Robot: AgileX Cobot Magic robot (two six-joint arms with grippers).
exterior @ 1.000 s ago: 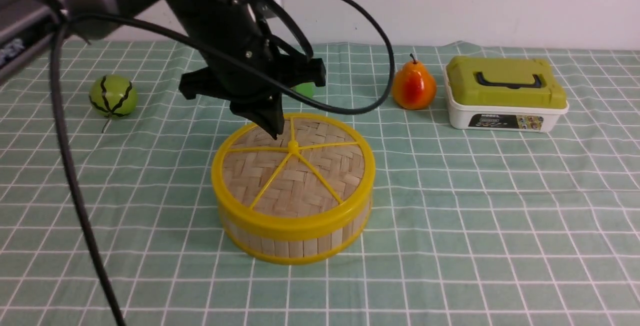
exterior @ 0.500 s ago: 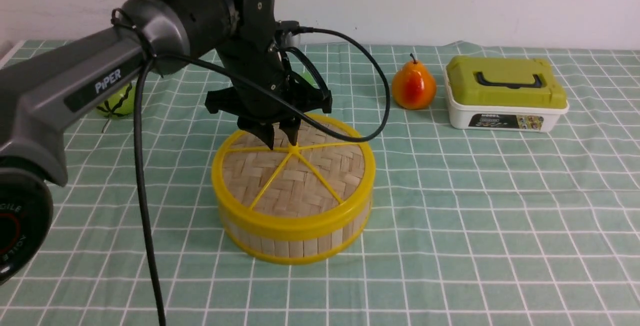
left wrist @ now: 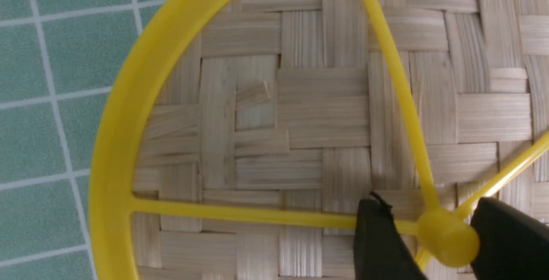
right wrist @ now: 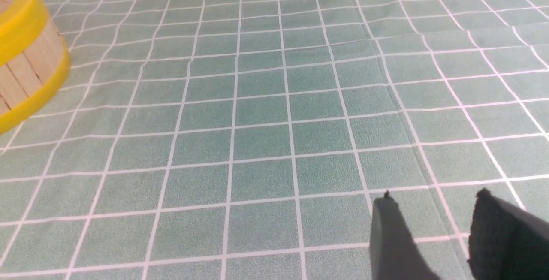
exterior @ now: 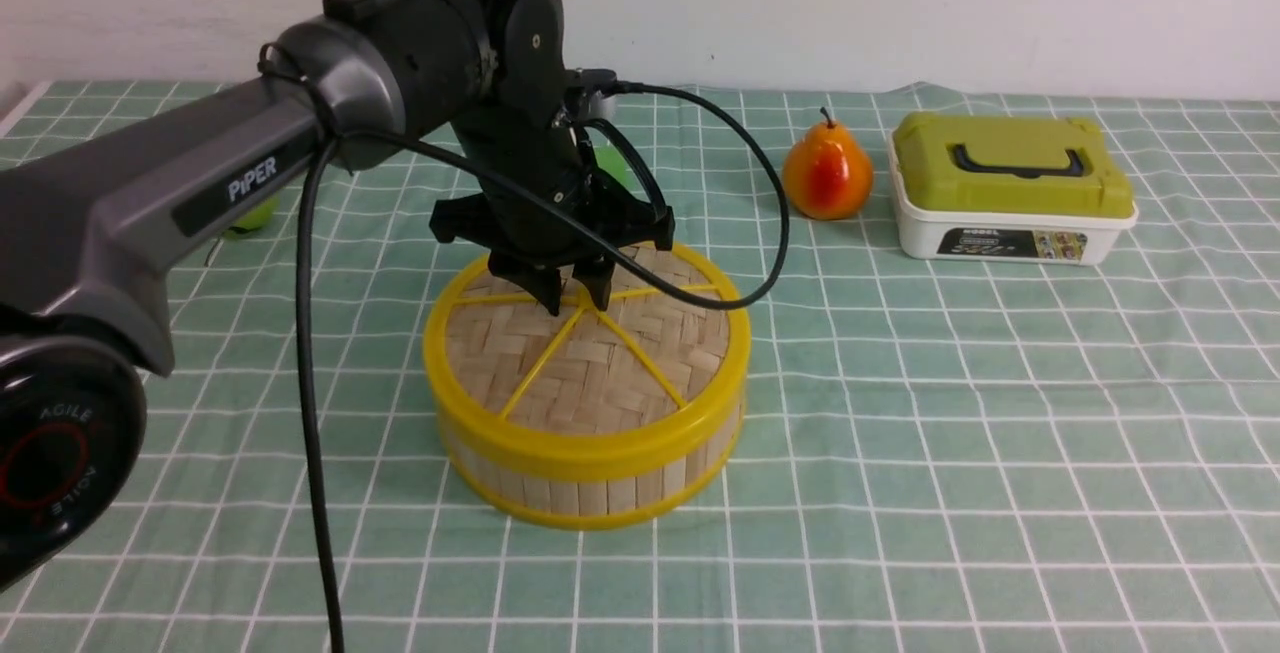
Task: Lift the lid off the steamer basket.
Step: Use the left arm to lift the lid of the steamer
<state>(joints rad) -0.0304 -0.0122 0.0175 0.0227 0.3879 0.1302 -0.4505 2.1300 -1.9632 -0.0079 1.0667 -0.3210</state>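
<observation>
One second was all it took: the left gripper (exterior: pixel 578 299) had come in from over the far edge of the lid (exterior: pixel 590 363), dropped, and now sat low right at the middle of it. That was the approach done, by my reading, with the pinch and the lift still to come. Its jaws stood narrowly parted and gripped nothing yet. The left wrist view had the yellow hub (left wrist: pixel 447 238) squarely between the two black fingertips (left wrist: pixel 377 237), very close on both sides, though whether either pad was touching it I could not tell. The lid lay flat and seated on the steamer basket (exterior: pixel 590 488), mid-table on the green checked tablecloth (exterior: pixel 950 413). The right gripper (right wrist: pixel 433 237) hung apart over bare cloth, jaws open, holding nothing.
</observation>
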